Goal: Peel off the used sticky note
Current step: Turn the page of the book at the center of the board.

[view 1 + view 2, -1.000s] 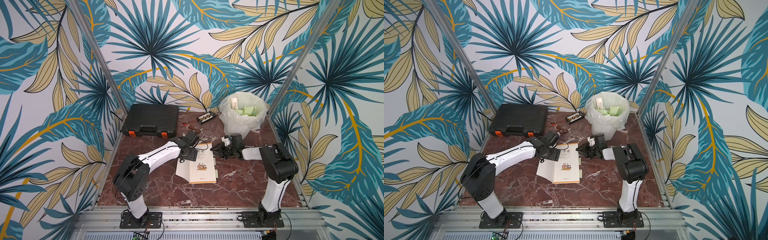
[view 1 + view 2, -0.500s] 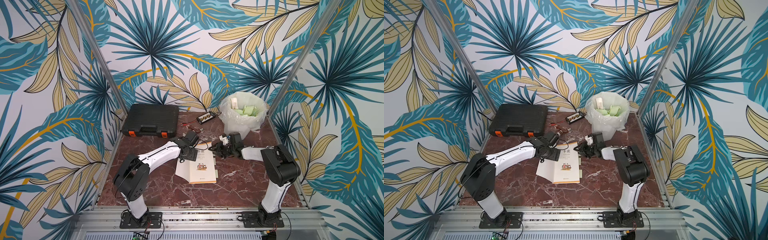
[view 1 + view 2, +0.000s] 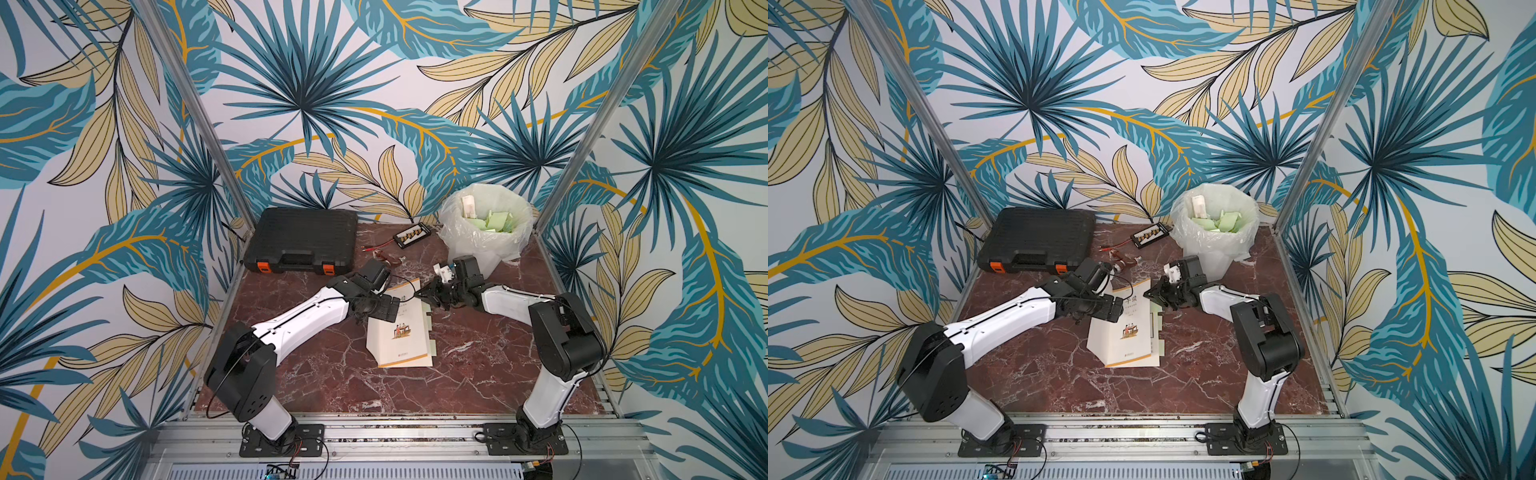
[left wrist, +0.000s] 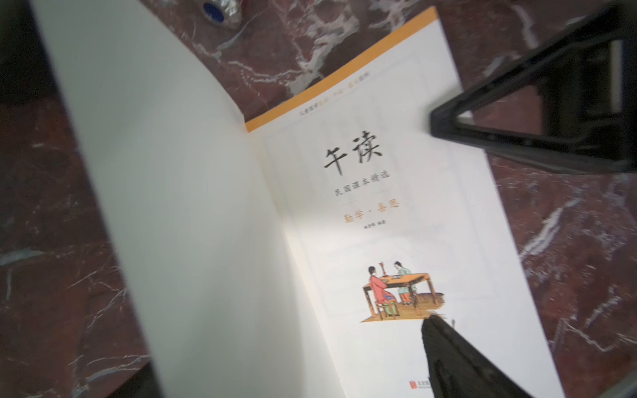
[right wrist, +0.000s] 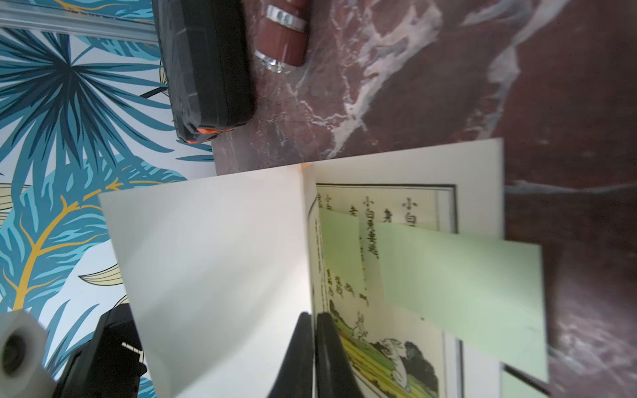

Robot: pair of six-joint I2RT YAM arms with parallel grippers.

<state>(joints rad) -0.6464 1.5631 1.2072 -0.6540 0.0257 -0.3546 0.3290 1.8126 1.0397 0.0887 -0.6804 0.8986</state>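
The right gripper (image 5: 312, 330) is pinched shut on the edge of a raised page (image 5: 213, 268) of the book (image 3: 405, 340); the green sticky note (image 5: 462, 289) lies stuck on the exposed sheet just beside its fingertips. The left gripper (image 4: 430, 220) hangs wide open and empty above the same book

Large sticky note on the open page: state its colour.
The large sticky note is pale green; right wrist view shows it best.

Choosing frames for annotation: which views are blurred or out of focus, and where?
Right wrist view: the larger sticky note is soft, the printed page behind sharper; left wrist view: the raised cover blurs, the title is legible; both top views: sharp, evenly lit.
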